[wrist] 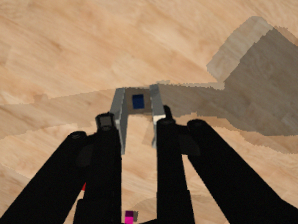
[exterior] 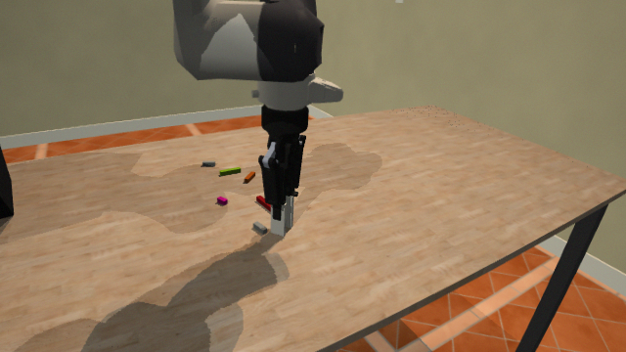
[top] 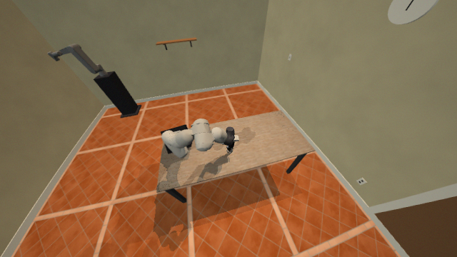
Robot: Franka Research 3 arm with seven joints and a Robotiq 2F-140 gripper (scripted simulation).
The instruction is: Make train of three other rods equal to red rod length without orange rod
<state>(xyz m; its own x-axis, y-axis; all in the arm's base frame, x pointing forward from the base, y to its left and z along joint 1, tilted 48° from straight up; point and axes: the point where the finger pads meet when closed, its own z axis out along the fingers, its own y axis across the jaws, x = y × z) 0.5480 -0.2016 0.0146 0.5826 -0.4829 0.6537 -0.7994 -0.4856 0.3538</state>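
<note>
My gripper (exterior: 283,230) points straight down with its fingertips at the table top; it also shows in the wrist view (wrist: 137,112). A small blue rod (wrist: 137,102) lies on the table between the fingertips, with a narrow gap on each side, so the fingers stand slightly open around it. The fingers hide the blue rod in the exterior view. A grey rod (exterior: 259,227) lies just left of the fingertips. The red rod (exterior: 263,202) lies right behind the gripper, partly hidden. A magenta rod (exterior: 222,199) lies further left.
An orange rod (exterior: 249,177), a lime rod (exterior: 230,171) and a second grey rod (exterior: 208,164) lie further back on the table. The arm's base stands at the table's left end (top: 178,140). The table's front edge is well away from the rods.
</note>
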